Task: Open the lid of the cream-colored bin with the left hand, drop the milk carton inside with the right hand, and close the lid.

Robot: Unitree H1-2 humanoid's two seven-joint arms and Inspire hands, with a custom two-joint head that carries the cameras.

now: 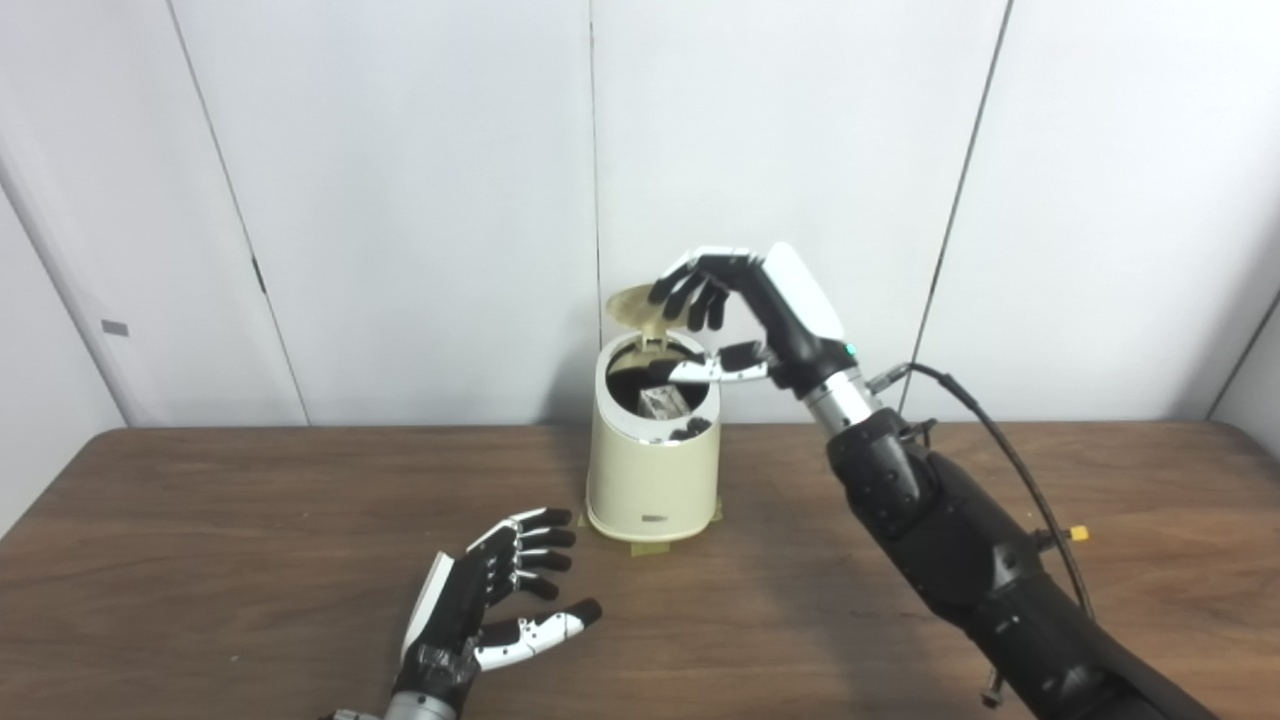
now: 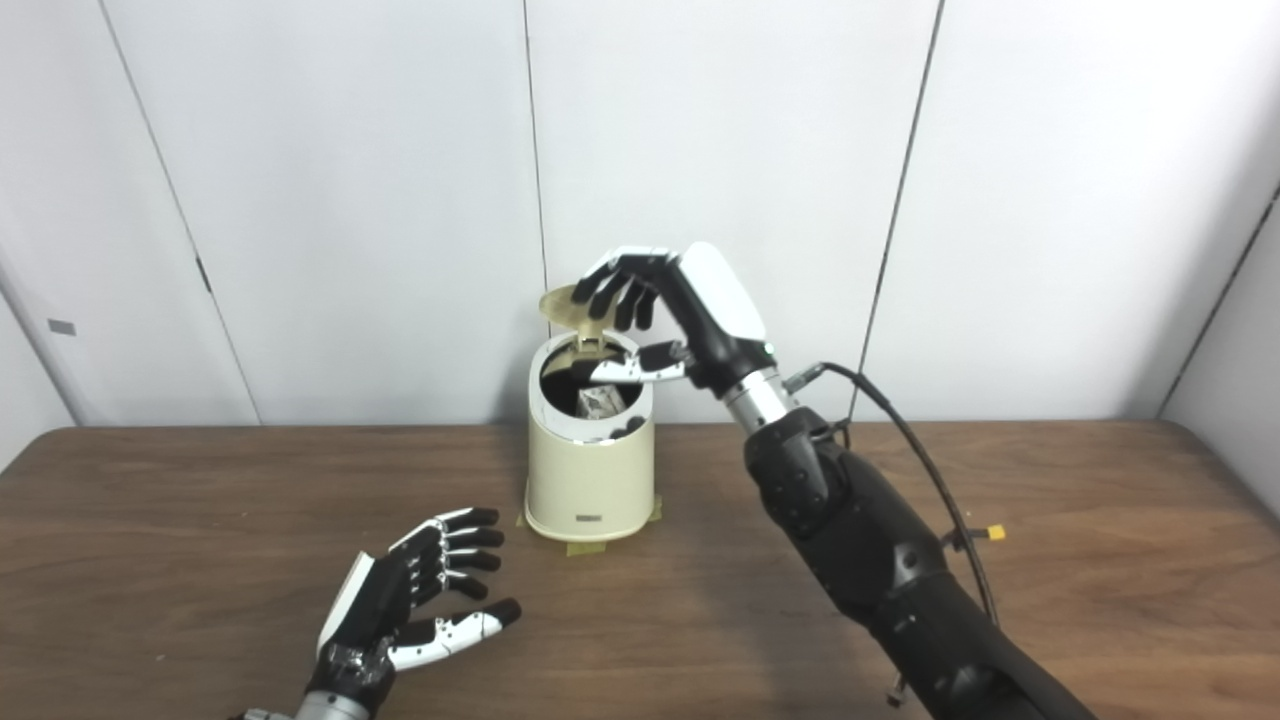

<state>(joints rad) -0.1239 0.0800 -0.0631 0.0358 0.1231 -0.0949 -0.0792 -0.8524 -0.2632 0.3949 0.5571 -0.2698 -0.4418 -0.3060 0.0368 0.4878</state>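
Note:
The cream-colored bin (image 1: 652,470) stands on the table near the wall, its lid (image 1: 634,303) tipped up at the back. Inside the open mouth lies the milk carton (image 1: 661,401), only partly visible. My right hand (image 1: 745,310) hovers over the bin's opening with its fingers spread and curled downward, holding nothing; its fingertips are close to the raised lid. My left hand (image 1: 495,595) rests low over the table in front and to the left of the bin, open, fingers apart and pointing toward the bin, clear of it.
The brown wooden table (image 1: 200,560) runs wide on both sides of the bin. Tape strips (image 1: 645,548) hold the bin's base. White wall panels stand right behind. A black cable (image 1: 1000,450) loops off my right forearm.

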